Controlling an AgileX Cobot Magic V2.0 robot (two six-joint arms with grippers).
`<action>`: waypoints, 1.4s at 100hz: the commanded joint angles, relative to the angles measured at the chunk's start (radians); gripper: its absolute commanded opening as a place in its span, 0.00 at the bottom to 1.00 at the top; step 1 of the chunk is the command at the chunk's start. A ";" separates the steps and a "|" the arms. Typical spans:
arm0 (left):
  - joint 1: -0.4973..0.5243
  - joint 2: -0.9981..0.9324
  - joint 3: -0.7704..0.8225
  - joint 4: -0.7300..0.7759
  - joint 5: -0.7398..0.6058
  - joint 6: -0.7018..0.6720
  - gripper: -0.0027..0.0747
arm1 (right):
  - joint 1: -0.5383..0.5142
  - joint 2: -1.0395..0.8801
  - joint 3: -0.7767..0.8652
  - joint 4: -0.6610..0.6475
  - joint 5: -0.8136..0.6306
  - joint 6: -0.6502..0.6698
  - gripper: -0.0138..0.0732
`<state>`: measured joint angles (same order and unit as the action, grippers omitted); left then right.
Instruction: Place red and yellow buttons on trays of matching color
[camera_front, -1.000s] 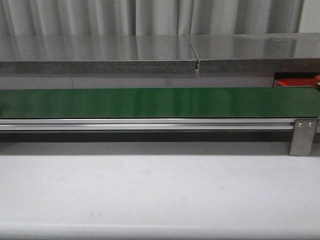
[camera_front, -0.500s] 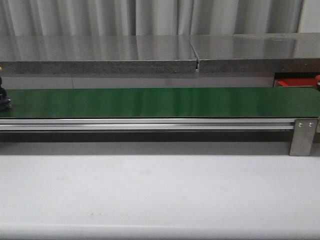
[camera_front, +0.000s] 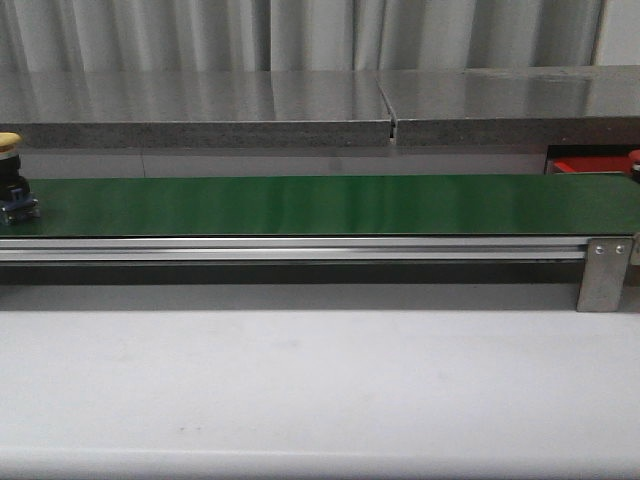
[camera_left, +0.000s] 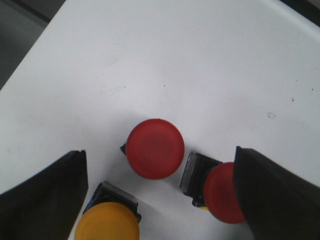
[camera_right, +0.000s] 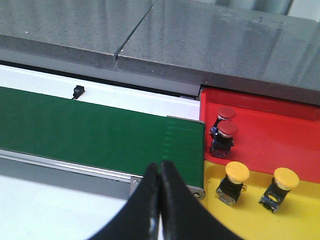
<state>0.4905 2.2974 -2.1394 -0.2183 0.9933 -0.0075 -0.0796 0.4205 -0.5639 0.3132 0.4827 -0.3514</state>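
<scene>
One long green belt (camera_front: 320, 205) runs across the front view, and at its far left end a yellow button (camera_front: 12, 180) stands upright on its dark base, cap up, so its long axis is vertical. At the belt's right end, the right wrist view shows a red tray (camera_right: 270, 125) and, beside it and nearer the camera, a yellow tray (camera_right: 260, 210). Two red buttons (camera_right: 224, 131) stand upright in the red tray, close together, and two yellow ones (camera_right: 235, 179) stand in the yellow tray, a little apart.

The button on the belt lies well apart from the right gripper (camera_right: 161, 210), which hangs back from the belt's right end with its fingers pressed together and nothing between them. I judge this arm the nearer to both trays, so the pick would likely fall to it once the belt brings the button rightward; its fingers would have to part first.

The left gripper (camera_left: 160, 200) hangs spread wide and holding nothing over a white table (camera_left: 175, 60), above two loose red buttons (camera_left: 155, 148) and one yellow one (camera_left: 107, 230), all with caps facing the camera.
</scene>
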 joint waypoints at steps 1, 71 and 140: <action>-0.008 -0.046 -0.055 -0.034 -0.051 -0.005 0.79 | 0.001 0.004 -0.027 0.010 -0.073 -0.010 0.02; -0.013 0.036 -0.080 -0.030 -0.107 -0.005 0.79 | 0.001 0.004 -0.027 0.010 -0.072 -0.010 0.02; -0.013 0.059 -0.080 -0.030 -0.110 -0.005 0.41 | 0.001 0.004 -0.027 0.010 -0.072 -0.010 0.02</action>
<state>0.4824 2.4263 -2.1868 -0.2276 0.9286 -0.0075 -0.0796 0.4205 -0.5639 0.3132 0.4827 -0.3514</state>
